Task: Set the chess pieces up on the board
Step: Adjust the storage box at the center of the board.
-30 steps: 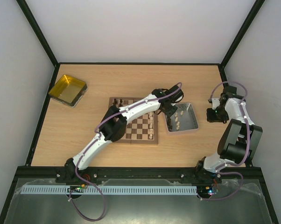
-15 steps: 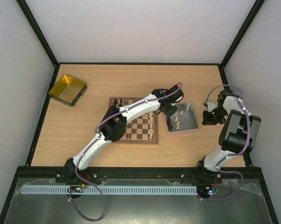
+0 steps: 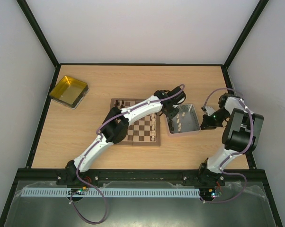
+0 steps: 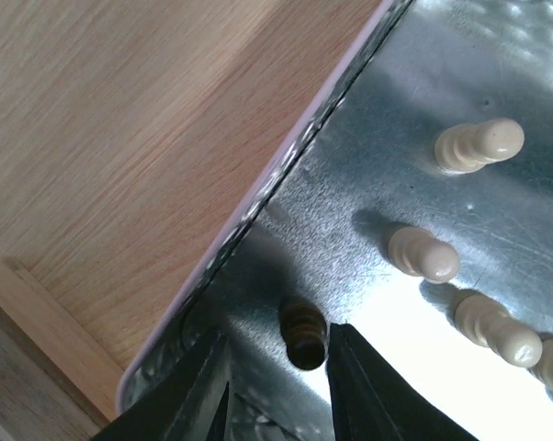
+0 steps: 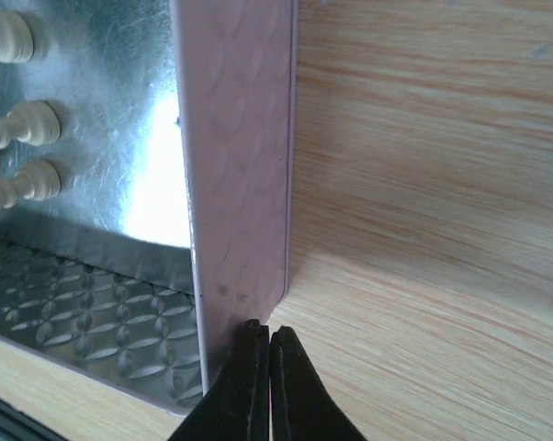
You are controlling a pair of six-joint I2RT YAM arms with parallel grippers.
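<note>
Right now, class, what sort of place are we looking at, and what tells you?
Probably a robotics lab test cell: the left arm and right arm are mounted at a wooden table, enclosed by plain white walls, with a chessboard set out.

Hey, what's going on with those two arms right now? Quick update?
Left gripper open, straddling a dark chess piece in a corner of the grey tray. Right gripper shut, tips at the tray's outer wall. Nothing blocking the piece.

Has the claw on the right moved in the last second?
Yes. The right gripper slid left, reaching the grey tray's right rim.
</note>
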